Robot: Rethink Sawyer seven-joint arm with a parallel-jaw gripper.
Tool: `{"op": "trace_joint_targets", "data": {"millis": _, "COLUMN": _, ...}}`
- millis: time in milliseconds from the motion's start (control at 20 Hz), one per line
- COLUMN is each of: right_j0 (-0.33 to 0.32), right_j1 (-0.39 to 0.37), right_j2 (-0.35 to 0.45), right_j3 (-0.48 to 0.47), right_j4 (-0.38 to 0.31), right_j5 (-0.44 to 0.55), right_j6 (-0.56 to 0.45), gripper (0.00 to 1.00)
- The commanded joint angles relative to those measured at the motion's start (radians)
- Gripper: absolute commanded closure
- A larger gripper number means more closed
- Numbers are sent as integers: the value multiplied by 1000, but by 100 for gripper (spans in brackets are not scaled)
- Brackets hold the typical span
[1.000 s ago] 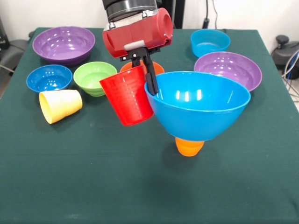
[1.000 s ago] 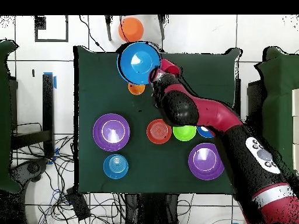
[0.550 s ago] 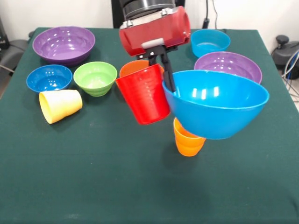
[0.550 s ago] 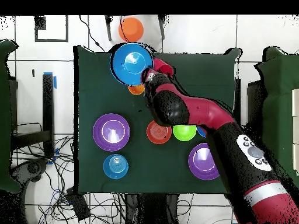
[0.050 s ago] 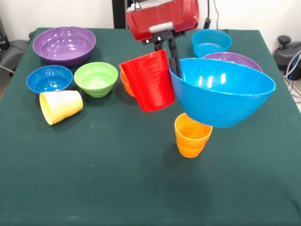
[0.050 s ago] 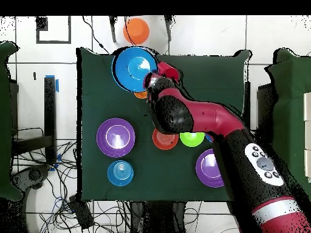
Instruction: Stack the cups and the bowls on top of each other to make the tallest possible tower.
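Cups and bowls are spread over the green worktop (image 5: 94,188), with no tower standing. The pincer (image 5: 169,54) is closed on the rim of the large blue bowl (image 5: 225,96) and holds it in the air, tilted, with the red cup (image 5: 149,81) pressed against its outer side and also off the worktop. Just below the bowl stands the orange cup (image 5: 192,136), upright, apart from the bowl's underside. At the left the yellow cup (image 5: 60,106) lies on its side near the dark blue bowl (image 5: 49,78) and the green bowl (image 5: 95,78). A purple bowl (image 5: 64,44) sits at the far left; the second purple bowl (image 5: 230,57) and the cyan bowl (image 5: 211,41) sit at the far right. An orange bowl (image 5: 125,81) shows partly behind the red cup.
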Motion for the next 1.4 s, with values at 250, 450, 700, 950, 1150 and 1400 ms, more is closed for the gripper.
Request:
{"op": "trace_joint_targets", "data": {"millis": 250, "right_j0": 4, "right_j1": -39, "right_j2": -75, "right_j3": 68, "right_j4": -6, "right_j5": 157, "right_j6": 43, "gripper": 100}}
{"op": "trace_joint_targets", "data": {"millis": 450, "right_j0": -7, "right_j1": -28, "right_j2": -65, "right_j3": 56, "right_j4": -3, "right_j5": 190, "right_j6": 18, "gripper": 100}}
{"op": "trace_joint_targets", "data": {"millis": 700, "right_j0": -10, "right_j1": -8, "right_j2": -65, "right_j3": 32, "right_j4": -22, "right_j5": 193, "right_j6": 6, "gripper": 100}}
{"op": "trace_joint_targets", "data": {"millis": 950, "right_j0": 5, "right_j1": 16, "right_j2": -79, "right_j3": 2, "right_j4": -41, "right_j5": 178, "right_j6": 12, "gripper": 100}}
{"op": "trace_joint_targets", "data": {"millis": 1150, "right_j0": 14, "right_j1": 30, "right_j2": -89, "right_j3": -18, "right_j4": -44, "right_j5": 170, "right_j6": 14, "gripper": 100}}
{"op": "trace_joint_targets", "data": {"millis": 1400, "right_j0": -16, "right_j1": 69, "right_j2": -36, "right_j3": -32, "right_j4": -12, "right_j5": 178, "right_j6": 11, "gripper": 100}}
